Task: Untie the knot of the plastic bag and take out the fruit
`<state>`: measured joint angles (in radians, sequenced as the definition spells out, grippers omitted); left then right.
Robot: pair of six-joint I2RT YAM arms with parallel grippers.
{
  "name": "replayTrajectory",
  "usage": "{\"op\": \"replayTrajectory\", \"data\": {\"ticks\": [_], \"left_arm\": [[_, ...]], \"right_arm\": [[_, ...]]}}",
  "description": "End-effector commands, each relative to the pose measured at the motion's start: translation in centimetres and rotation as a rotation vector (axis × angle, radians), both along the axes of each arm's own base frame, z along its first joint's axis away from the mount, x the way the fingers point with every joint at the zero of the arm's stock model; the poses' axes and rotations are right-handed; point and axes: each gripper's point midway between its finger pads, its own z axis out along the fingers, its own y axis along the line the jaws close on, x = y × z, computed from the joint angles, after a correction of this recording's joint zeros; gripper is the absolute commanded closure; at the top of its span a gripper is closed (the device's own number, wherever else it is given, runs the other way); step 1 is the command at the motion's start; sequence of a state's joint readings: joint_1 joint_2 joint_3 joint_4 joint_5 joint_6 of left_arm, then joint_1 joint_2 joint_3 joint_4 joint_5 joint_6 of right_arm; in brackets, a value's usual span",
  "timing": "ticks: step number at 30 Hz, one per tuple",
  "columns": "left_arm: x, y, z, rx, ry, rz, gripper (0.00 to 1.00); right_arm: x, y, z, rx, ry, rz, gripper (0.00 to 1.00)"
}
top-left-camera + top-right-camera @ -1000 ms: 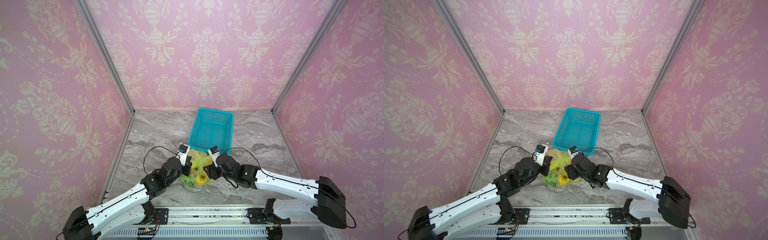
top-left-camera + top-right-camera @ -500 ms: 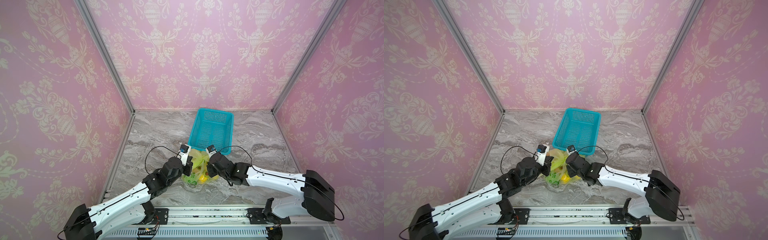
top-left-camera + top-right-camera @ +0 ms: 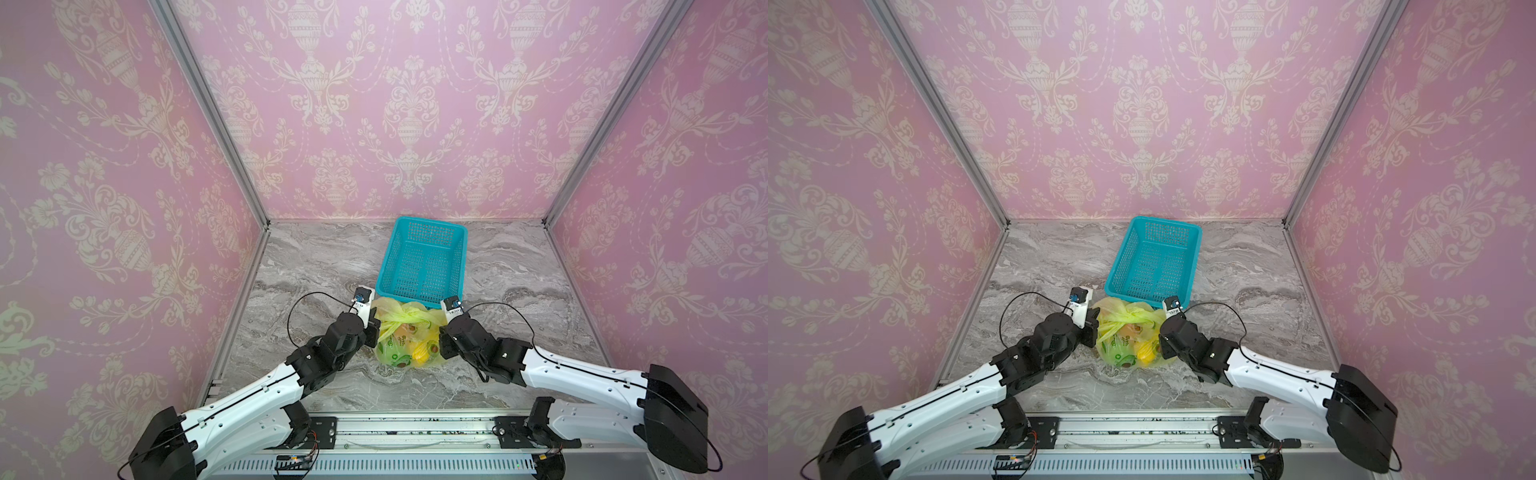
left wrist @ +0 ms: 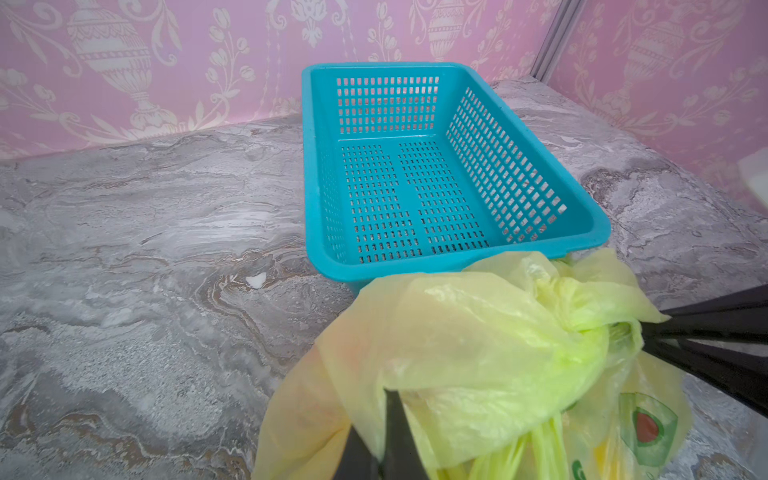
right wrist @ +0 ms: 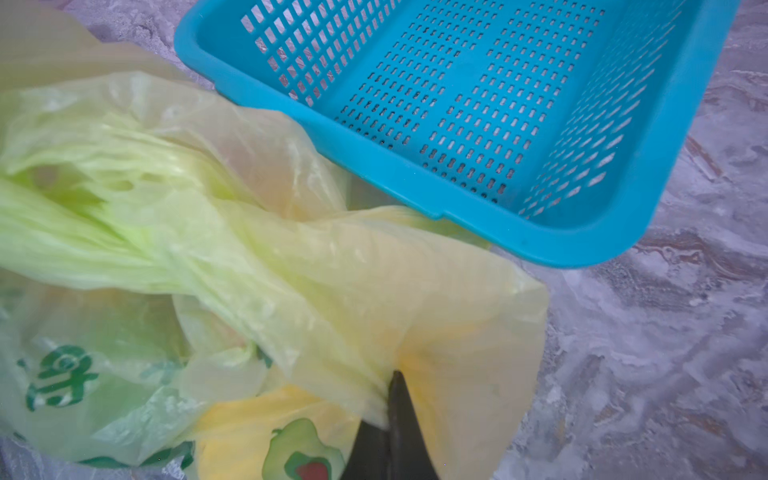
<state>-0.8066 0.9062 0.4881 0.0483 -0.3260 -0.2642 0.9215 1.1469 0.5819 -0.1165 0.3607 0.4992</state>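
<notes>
The yellow-green plastic bag (image 3: 405,347) (image 3: 1129,345) lies at the table's front middle, printed with avocado halves. Its knot (image 3: 409,316) (image 3: 1133,318) is a twisted bunch on top, stretched between both grippers. My left gripper (image 3: 376,328) (image 4: 388,415) is shut on the bag's film at the left side. At the right side my right gripper (image 3: 441,332) (image 5: 395,386) pinches the film, also shut. Fruit shows through the film as yellow (image 3: 419,352) (image 5: 249,419) and orange (image 3: 401,330) shapes. The knot (image 4: 598,332) (image 5: 104,232) is in both wrist views.
A turquoise perforated basket (image 3: 420,297) (image 3: 1152,296) (image 4: 415,272) (image 5: 415,174) stands empty just behind the bag, its near rim touching the film. Pink walls close the marble table on three sides. The right gripper's black fingers (image 4: 706,318) cross the left wrist view.
My right gripper was open a second ago; it reached in to the bag's top, shut on the film and drew back to the right. The left gripper stayed shut on the bag.
</notes>
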Motion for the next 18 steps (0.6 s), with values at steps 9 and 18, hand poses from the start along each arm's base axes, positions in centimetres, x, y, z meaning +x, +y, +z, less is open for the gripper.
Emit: {"op": "replayTrajectory", "data": {"ticks": [9, 18], "left_arm": [[0.3, 0.9, 0.1, -0.045, 0.013, 0.021, 0.80], [-0.4, 1.6, 1.7, -0.038, -0.027, 0.006, 0.01]], "right_arm": [[-0.9, -0.3, 1.8, 0.090, -0.065, 0.060, 1.00], [-2.4, 1.5, 2.8, 0.099, -0.101, 0.176, 1.00]]}}
